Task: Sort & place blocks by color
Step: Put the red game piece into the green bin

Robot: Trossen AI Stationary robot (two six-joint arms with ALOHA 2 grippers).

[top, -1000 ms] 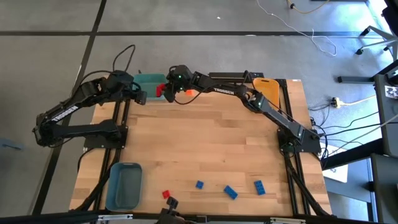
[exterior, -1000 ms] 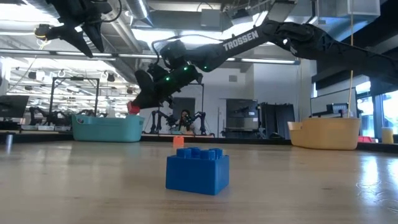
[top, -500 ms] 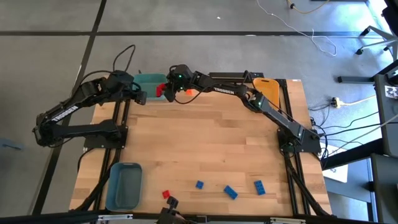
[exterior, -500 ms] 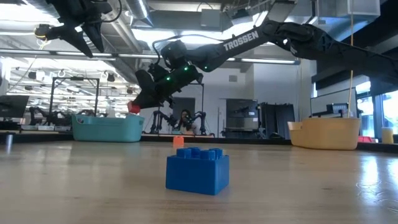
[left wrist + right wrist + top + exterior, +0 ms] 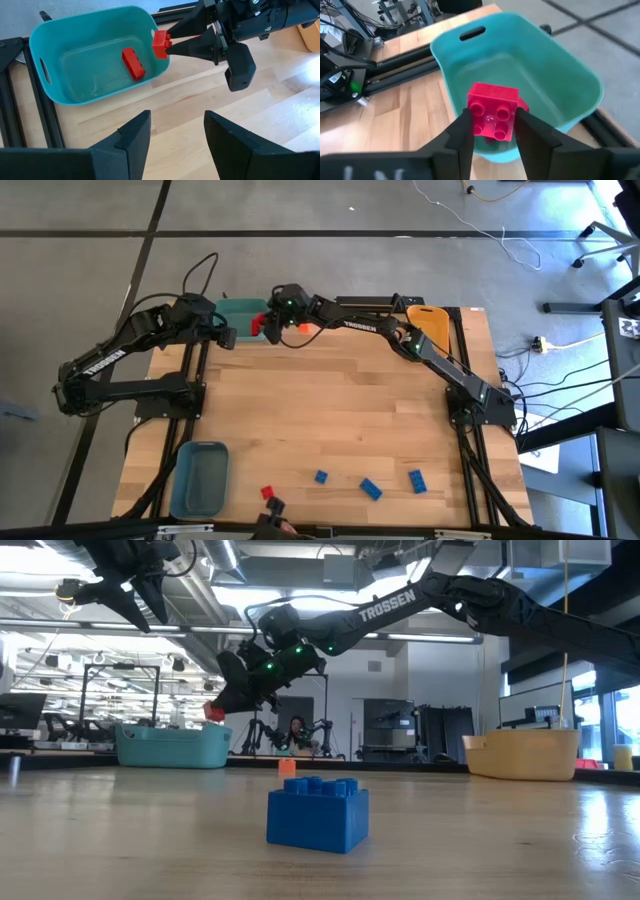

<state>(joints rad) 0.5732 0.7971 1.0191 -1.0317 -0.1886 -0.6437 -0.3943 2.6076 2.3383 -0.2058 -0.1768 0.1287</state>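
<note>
Nothing has moved: right hand (image 5: 492,131) grasping red block (image 5: 493,110) over teal bin (image 5: 570,75) (another red block (image 5: 133,64) inside).

arms: dark, jointed | marking: white "TROSSEN" lettering on right arm (image 5: 400,602); green lights near its wrist | cables: black

Three blue blocks (image 5: 371,488), three red blocks (image 5: 133,64), one orange block (image 5: 287,767), three bins (image 5: 199,477).

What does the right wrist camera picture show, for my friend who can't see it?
A small red block sits between the right gripper's two dark fingers, held above the rim of a teal bin. The bin rests on a wooden table, and a bit of another red piece peeks out behind the block.
</note>
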